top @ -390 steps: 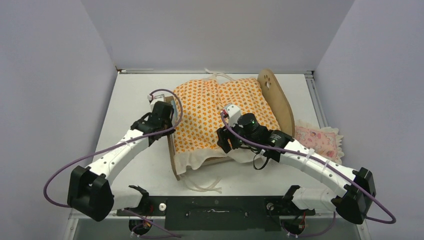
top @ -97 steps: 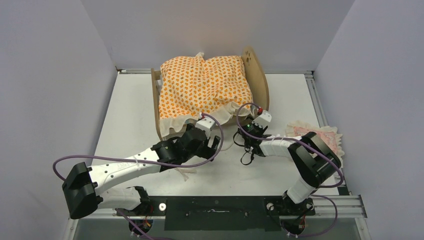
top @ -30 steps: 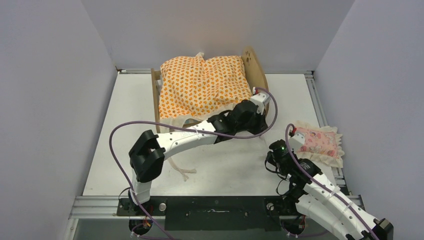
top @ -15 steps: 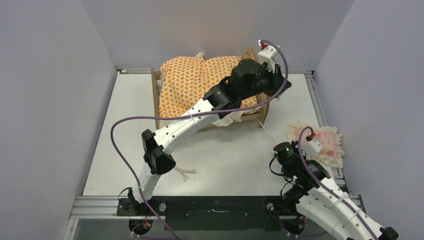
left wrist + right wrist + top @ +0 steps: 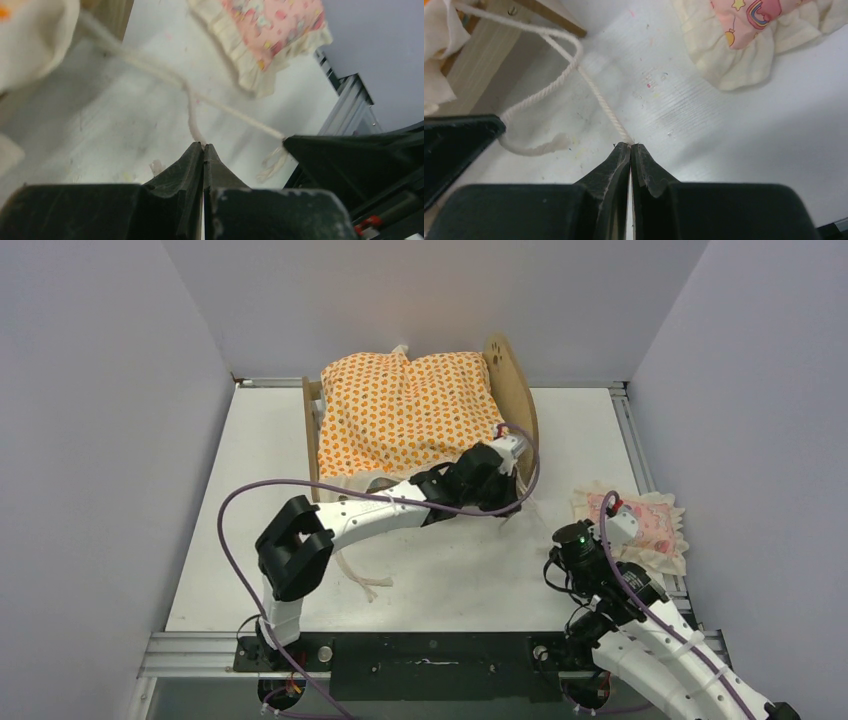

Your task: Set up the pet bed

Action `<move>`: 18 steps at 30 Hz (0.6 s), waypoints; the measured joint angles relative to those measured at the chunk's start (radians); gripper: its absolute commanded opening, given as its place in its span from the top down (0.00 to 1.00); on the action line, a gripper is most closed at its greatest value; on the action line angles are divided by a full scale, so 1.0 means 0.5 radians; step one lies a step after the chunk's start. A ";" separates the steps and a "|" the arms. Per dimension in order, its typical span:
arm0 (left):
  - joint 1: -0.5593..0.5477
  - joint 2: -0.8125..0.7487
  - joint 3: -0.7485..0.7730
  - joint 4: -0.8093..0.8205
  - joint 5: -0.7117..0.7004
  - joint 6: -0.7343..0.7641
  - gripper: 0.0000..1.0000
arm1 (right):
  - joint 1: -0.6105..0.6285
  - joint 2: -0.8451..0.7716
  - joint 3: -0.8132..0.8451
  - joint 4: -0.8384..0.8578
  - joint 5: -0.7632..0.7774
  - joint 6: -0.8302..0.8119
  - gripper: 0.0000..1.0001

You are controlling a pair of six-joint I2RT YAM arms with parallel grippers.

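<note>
The pet bed (image 5: 512, 380) stands at the back of the table, its paw-print headboard on the right. The orange-patterned mattress (image 5: 405, 415) lies on top of it. By the bed's near right corner, my left gripper (image 5: 512, 508) (image 5: 204, 146) is shut on a cream tie cord (image 5: 192, 117). My right gripper (image 5: 556, 548) (image 5: 630, 145) sits just right of it, shut on a second cream cord (image 5: 599, 100) that runs back to the bed leg (image 5: 555, 16). Both cords are held up well above the tabletop.
The pink frilled pillow (image 5: 640, 525) (image 5: 754, 25) (image 5: 270, 30) lies on the table's right edge, beside my right arm. Another loose cord (image 5: 365, 582) trails on the table near the bed's front left. Walls close in the table at the left, back and right.
Half a second ago my left arm was raised high by the headboard. It has come back down to the bed's near right corner. My right gripper barely shifted.
</note>
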 measured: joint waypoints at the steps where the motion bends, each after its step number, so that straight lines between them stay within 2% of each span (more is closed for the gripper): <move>1: 0.000 -0.047 -0.139 0.047 -0.002 -0.018 1.00 | 0.000 0.024 0.000 0.004 -0.036 -0.023 0.95; 6: -0.002 -0.307 -0.669 0.270 -0.046 -0.107 1.00 | 0.000 0.089 0.000 0.005 -0.133 -0.119 0.95; 10: -0.021 -0.456 -0.931 0.462 -0.078 -0.159 1.00 | 0.000 0.097 0.010 0.009 -0.174 -0.172 0.95; 18: -0.164 -0.370 -1.086 0.781 -0.134 -0.261 1.00 | 0.000 0.185 0.058 0.118 -0.278 -0.292 0.95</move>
